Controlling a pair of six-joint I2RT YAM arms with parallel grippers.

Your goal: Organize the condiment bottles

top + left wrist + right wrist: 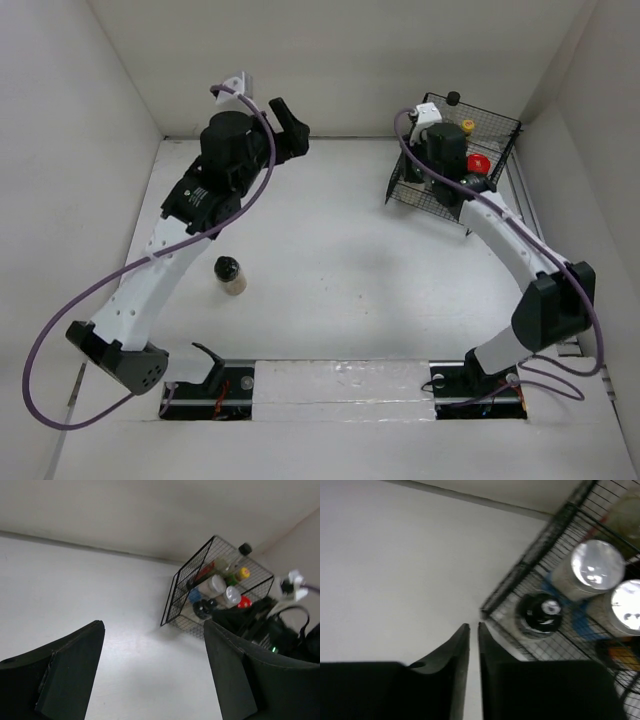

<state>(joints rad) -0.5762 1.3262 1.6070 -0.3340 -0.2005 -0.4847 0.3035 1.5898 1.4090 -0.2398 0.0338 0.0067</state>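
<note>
One black-capped beige jar (231,275) stands alone on the table at the left, near my left arm's forearm. The other condiment bottles sit in the black wire basket (500,120) at the back right: the tall dark black-capped bottle (453,98), the yellow-capped bottle (468,126), the red-lidded jar (478,163), two silver-lidded blue-label jars (597,565) (630,602) and a black-capped jar (540,612). My left gripper (290,122) (153,627) is open and empty, raised near the back wall. My right gripper (473,626) is shut and empty, just outside the basket's near left corner.
White walls close in the table at the back and both sides. The right arm's wrist (445,150) hangs over the basket's left part and hides some of it. The basket also shows in the left wrist view (172,600).
</note>
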